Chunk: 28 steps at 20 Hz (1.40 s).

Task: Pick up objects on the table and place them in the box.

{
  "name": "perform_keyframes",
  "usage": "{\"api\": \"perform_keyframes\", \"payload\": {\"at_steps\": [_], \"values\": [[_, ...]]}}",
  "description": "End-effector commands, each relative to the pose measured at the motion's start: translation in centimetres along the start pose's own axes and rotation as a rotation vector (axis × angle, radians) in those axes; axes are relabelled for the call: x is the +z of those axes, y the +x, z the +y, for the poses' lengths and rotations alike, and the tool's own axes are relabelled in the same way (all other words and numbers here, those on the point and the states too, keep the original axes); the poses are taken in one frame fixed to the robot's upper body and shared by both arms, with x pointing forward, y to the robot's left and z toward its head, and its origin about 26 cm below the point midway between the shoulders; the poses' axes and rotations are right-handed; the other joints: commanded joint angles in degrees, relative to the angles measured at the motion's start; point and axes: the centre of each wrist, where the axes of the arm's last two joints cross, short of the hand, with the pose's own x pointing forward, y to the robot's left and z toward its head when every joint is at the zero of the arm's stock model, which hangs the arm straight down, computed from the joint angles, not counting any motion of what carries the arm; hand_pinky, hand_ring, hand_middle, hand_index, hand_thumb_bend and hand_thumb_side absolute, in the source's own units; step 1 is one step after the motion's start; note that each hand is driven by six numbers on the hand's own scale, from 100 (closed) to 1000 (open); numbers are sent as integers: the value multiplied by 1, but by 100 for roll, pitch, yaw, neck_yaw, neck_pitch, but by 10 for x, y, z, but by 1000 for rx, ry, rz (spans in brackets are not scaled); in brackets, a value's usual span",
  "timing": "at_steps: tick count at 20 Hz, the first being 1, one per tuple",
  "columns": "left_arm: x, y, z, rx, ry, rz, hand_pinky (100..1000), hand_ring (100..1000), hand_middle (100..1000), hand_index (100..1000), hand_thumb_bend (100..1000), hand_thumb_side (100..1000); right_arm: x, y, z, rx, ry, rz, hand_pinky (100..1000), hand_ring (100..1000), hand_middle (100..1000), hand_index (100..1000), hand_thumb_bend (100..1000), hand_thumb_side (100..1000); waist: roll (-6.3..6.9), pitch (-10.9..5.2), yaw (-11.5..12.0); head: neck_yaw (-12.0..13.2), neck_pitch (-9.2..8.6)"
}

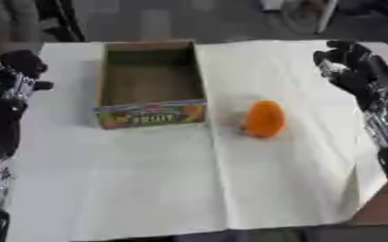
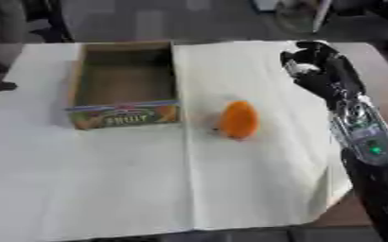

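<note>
Orange and egg-shaped, a lone fruit (image 1: pixel 263 118) lies on the white cloth (image 1: pixel 189 189), just right of the open cardboard box (image 1: pixel 150 85), which looks empty. The left hand (image 1: pixel 15 75) hovers left of the box, fingers curled, holding nothing. The fruit is round and could roll if nudged.

In the right eye view, the right hand (image 2: pixel 317 66) hangs beyond and right of the fruit, fingers curled, touching nothing.

We see an open cardboard box (image 2: pixel 124 86) with a printed front, standing left of centre on a white table covering (image 2: pixel 147 175). An orange oval object (image 2: pixel 239 119) lies just right of it. Our right hand (image 2: pixel 313 66), fingers curled, hangs far right.
</note>
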Motion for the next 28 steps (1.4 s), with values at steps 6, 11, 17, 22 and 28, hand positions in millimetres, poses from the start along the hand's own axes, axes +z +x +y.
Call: {"api": "perform_keyframes", "payload": {"at_steps": [6, 11, 17, 22, 28], "values": [[-3, 9, 3, -18, -12, -30, 628, 734, 611, 713, 454, 400, -4, 13, -8, 131, 97, -75, 684, 850, 738, 863, 399, 321, 2, -89, -11, -22, 35], [-3, 9, 3, -18, -14, -30, 628, 734, 611, 713, 452, 399, -4, 9, -8, 239, 204, -80, 741, 929, 802, 909, 457, 306, 4, -91, -17, -44, 35], [-3, 9, 3, -17, -15, -31, 628, 734, 611, 712, 450, 399, -5, 2, -4, 367, 350, -74, 813, 989, 871, 950, 481, 358, 6, -95, 8, -78, 35], [-3, 9, 2, -16, -16, -31, 628, 735, 612, 712, 448, 400, -9, 1, 0, 462, 457, -71, 850, 1000, 886, 954, 482, 377, 6, -96, 24, -95, 35], [-3, 9, 2, -16, -17, -32, 628, 735, 612, 712, 447, 400, -14, 6, 3, 565, 553, -71, 875, 1000, 895, 954, 474, 385, 14, -92, 35, -114, 35]]}}
